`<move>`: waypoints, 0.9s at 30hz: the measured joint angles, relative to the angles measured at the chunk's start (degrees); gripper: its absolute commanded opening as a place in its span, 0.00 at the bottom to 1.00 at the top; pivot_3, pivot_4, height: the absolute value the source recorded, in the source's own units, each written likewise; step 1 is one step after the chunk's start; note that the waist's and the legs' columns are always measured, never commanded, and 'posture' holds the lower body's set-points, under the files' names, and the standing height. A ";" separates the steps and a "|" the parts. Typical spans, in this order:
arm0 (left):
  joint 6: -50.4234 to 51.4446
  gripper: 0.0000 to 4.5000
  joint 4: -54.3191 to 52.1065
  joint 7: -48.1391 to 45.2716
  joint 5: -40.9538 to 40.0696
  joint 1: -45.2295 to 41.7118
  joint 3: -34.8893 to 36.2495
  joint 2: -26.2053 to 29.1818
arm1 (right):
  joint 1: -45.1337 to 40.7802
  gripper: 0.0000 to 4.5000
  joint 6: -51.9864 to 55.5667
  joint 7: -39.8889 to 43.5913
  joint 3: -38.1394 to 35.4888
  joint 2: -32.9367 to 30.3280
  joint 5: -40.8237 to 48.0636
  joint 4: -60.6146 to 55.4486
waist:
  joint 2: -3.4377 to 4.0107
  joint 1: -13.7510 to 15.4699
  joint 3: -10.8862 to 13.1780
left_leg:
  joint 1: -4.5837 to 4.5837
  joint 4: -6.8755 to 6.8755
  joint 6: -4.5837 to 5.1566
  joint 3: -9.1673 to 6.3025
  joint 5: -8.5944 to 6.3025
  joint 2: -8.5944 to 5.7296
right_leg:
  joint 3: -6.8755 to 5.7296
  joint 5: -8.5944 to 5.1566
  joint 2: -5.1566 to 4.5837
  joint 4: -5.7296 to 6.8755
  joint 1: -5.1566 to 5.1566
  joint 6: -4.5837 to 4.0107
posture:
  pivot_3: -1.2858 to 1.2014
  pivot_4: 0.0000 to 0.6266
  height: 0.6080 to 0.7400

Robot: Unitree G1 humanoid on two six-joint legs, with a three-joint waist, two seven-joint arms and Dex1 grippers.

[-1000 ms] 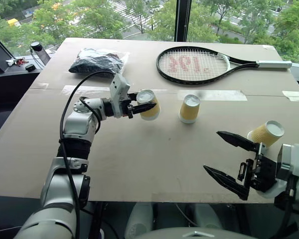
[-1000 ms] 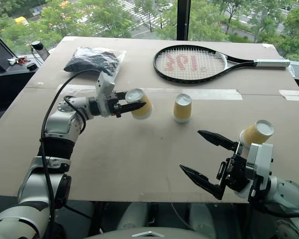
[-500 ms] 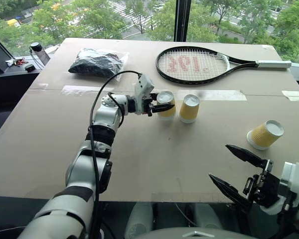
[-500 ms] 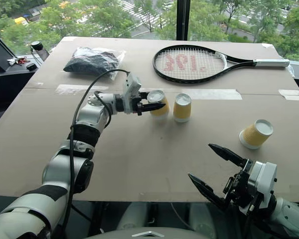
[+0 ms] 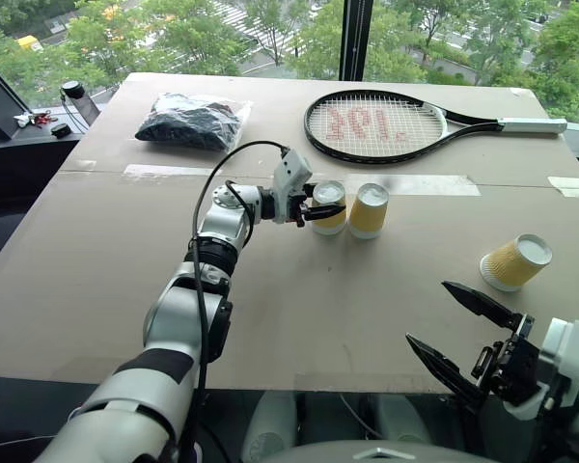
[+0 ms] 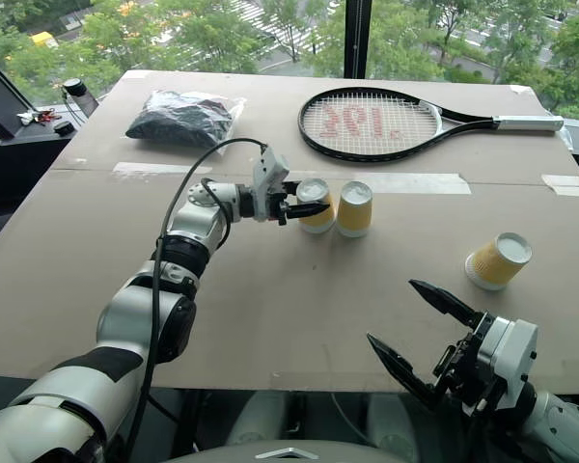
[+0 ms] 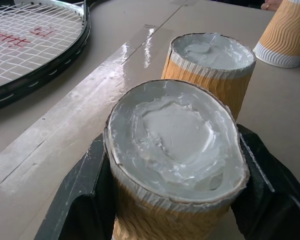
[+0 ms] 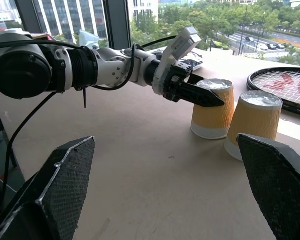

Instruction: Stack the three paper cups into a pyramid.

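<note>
Two upside-down cups stand side by side, the left gripper clamped on one, while the third cup stands upside down at one o'clock of the wide-apart right gripper.

The 3 paper cups have yellow-orange ribbed sides with white rims and bases. The tennis racket has a black frame, white strings with red markings and a white grip. The table is tan.
</note>
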 measured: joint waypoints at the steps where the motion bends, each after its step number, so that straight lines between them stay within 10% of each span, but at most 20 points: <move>1: -0.19 0.51 0.28 0.03 0.00 -0.09 0.05 -0.19 | 0.23 1.00 -0.12 -0.02 -0.01 0.00 0.00 -0.01 | 0.00 0.00 0.00 | 0.00 0.00 0.00 0.00 0.00 0.00 | 0.00 0.00 0.00 0.00 0.00 0.00 | 0.52 0.24 1.00; 4: -0.67 0.51 0.76 0.14 0.00 -0.23 0.13 -0.49 | 0.49 1.00 -0.44 -0.06 -0.01 0.00 0.00 -0.02 | 0.00 0.00 0.00 | 0.00 0.00 0.00 0.00 0.00 0.00 | 0.00 0.00 0.00 0.00 0.00 0.00 | 0.52 0.24 1.00; 9: -0.50 0.99 2.09 -0.07 -0.03 -0.44 0.77 -0.92 | 1.10 1.00 -0.70 -0.60 -0.03 0.00 0.00 -0.11 | 0.00 -0.03 0.00 | 0.00 0.01 0.00 0.00 0.00 0.00 | 0.00 0.00 0.00 0.01 0.00 0.00 | 0.52 0.24 1.00; 18: 0.88 0.99 -0.28 -0.91 -0.64 -0.05 2.32 0.07 | 1.59 1.00 -0.94 -1.84 -0.40 0.21 0.04 -0.12 | -0.01 -0.05 0.00 | 0.00 0.01 -0.01 -0.01 0.01 0.00 | 0.00 0.00 0.00 0.01 0.00 0.00 | 0.52 0.24 1.00; 27: 19.47 0.99 -36.49 -6.75 -11.01 20.48 7.30 16.31 | -7.78 1.00 7.46 -20.31 -12.63 2.55 -3.77 4.40 | 0.02 -1.42 -0.02 | 0.06 0.00 -0.30 0.07 0.17 0.28 | 0.15 0.00 -0.04 0.08 -0.01 -0.01 | 0.52 0.24 1.00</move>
